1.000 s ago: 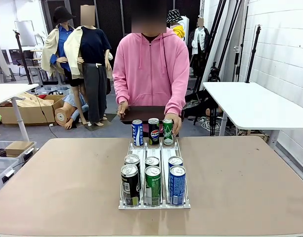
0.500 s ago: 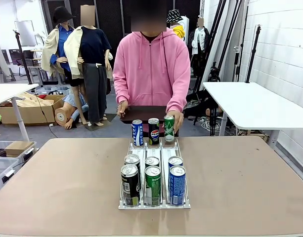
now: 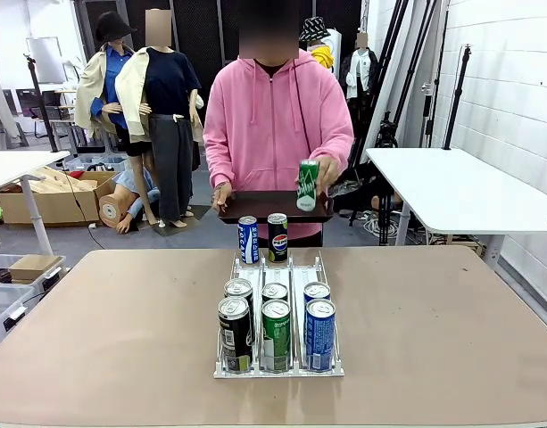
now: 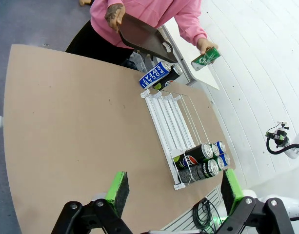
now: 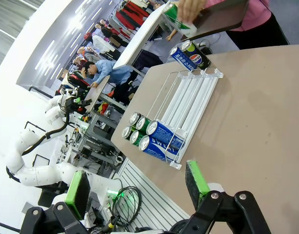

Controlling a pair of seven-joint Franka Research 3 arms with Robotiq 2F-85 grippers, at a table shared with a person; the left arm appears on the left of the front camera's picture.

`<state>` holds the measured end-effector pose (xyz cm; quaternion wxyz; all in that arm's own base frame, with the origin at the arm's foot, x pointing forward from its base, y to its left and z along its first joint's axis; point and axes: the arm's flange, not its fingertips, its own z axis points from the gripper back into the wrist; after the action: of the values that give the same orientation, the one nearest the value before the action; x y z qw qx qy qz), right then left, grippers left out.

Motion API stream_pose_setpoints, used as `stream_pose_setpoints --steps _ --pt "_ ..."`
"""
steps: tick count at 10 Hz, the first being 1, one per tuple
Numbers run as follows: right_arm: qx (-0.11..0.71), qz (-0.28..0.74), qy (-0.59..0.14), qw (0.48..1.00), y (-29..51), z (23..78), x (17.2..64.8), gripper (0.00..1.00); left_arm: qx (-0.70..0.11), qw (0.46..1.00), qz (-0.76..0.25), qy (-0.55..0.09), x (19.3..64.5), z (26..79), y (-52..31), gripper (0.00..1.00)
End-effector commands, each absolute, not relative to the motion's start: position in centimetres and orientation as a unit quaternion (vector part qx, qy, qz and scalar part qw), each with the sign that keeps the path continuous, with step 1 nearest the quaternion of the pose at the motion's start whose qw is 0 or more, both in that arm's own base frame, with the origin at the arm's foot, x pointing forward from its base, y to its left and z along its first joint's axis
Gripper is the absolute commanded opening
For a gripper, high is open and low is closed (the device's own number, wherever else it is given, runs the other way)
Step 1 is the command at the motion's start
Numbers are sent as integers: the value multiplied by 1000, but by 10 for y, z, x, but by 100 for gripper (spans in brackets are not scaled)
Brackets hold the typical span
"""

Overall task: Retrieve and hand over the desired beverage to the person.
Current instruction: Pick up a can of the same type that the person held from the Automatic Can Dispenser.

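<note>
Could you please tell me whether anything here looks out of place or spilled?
Nothing spilled or tipped. Only the far row of the rack is uneven: two cans stand there, the person holds a green can.

pink-hooded person (image 3: 273, 116), green can (image 3: 308, 185), tan table (image 3: 121, 339)

Likely a lab, tripod stands (image 3: 458, 89), white worktables (image 3: 451, 192), cardboard boxes (image 3: 54, 205)

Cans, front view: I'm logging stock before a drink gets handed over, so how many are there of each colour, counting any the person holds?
Blue cans: 3
Black cans: 3
Green cans: 3 (one held up by the person; one mostly hidden, likely green)
Total: 9
</note>
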<state>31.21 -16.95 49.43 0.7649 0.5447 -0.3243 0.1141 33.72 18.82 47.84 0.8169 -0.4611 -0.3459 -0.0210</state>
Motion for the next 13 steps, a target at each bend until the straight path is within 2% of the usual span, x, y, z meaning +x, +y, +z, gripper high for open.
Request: stream_pose_setpoints --steps 1,13 --pt "548 118 -325 761 -170 492 312 100 -468 811 -19 -351 336 481 189 100" --pt "548 118 -325 761 -170 492 312 100 -468 811 -19 -351 336 481 189 100"
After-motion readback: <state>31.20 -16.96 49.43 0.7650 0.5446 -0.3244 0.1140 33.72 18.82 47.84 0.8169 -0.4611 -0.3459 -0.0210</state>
